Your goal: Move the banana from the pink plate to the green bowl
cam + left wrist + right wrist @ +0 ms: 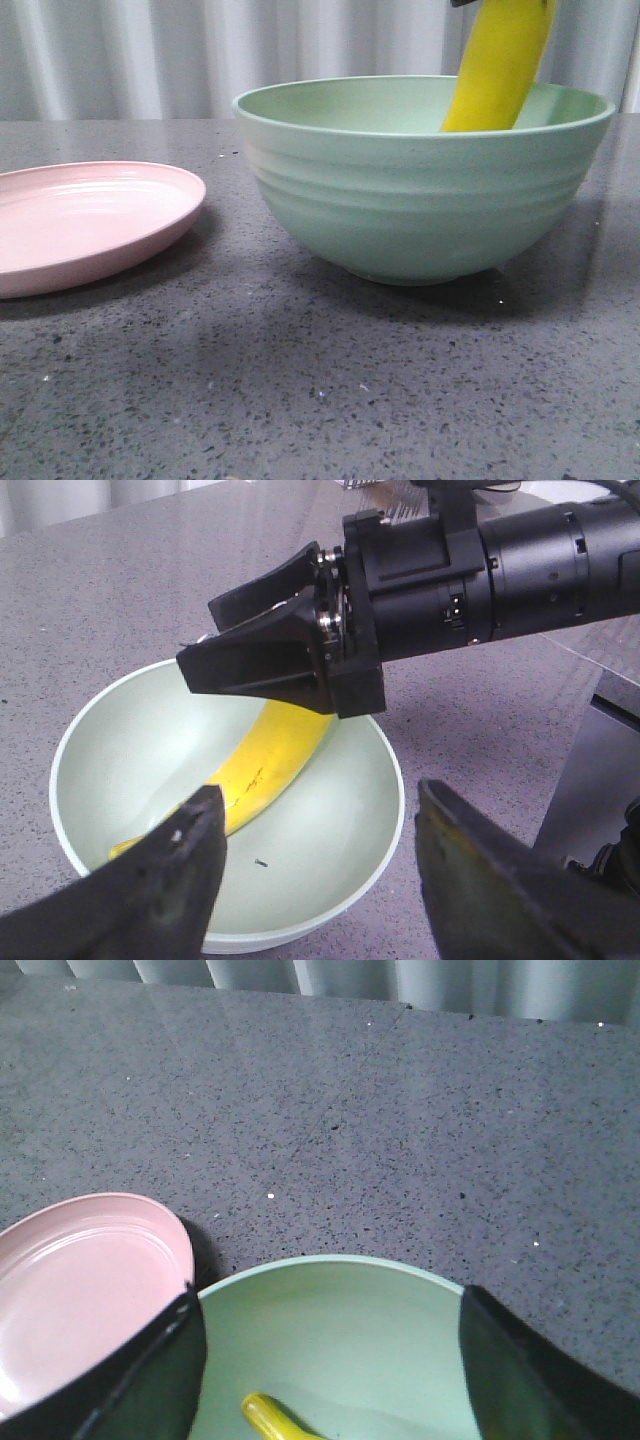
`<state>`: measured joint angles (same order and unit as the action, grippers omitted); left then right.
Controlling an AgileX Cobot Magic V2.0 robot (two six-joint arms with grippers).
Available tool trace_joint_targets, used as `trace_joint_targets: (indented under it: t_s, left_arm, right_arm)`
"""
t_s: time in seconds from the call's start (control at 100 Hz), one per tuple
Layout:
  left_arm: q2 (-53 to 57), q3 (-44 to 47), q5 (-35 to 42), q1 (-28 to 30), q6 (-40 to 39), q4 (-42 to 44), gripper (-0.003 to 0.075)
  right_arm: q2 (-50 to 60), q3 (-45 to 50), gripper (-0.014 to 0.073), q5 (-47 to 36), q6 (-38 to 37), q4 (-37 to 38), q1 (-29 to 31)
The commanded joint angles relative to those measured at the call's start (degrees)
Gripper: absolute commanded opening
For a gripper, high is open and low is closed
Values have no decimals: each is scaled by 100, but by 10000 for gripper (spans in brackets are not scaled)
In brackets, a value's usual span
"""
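Toward the bench's right side, the right claw (pixel 270 665) clamps the smooth yellow curved banana (pixel 497 68), its lower end inside the deep mint-green ridged bowl (pixel 420 200). Placement step; release comes next. Pale pink plate (pixel 85 225) sits bare. Left claw (pixel 320 880) stands apart, idle.

Right end effector (pixel 262 660) clamped; left (pixel 320 880) agape
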<state>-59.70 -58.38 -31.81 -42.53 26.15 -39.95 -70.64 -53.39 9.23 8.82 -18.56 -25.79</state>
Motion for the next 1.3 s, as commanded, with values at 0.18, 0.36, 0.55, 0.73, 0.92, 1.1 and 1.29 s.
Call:
trace_joint_targets:
  t_s: [0.18, 0.36, 0.55, 0.73, 0.92, 1.1, 1.29]
  left_arm:
    - [105, -204, 264, 13, 9, -213, 388]
    - [105, -204, 259, 13, 9, -213, 388]
    - [105, -204, 341, 13, 9, -213, 384]
    - [241, -204, 381, 13, 9, -624, 195]
    - [598, -192, 444, 13, 175, -697, -20]
    - [1081, 90, 552, 13, 435, -687, -20]
    - [1891, 979, 1057, 13, 522, -687, -20]
  right_arm:
    - [247, -164, 490, -699, 90, 119, 21]
    - [655, -164, 490, -1030, 100, 247, 21]
    - [1156, -164, 489, -611, 100, 247, 21]
    - [1737, -164, 363, 187, 100, 247, 21]
    - [2344, -164, 28, 834, 100, 247, 21]
    - [2868, -111, -71, 1526, 100, 272, 21]
    - [3545, 481, -71, 1534, 100, 301, 21]
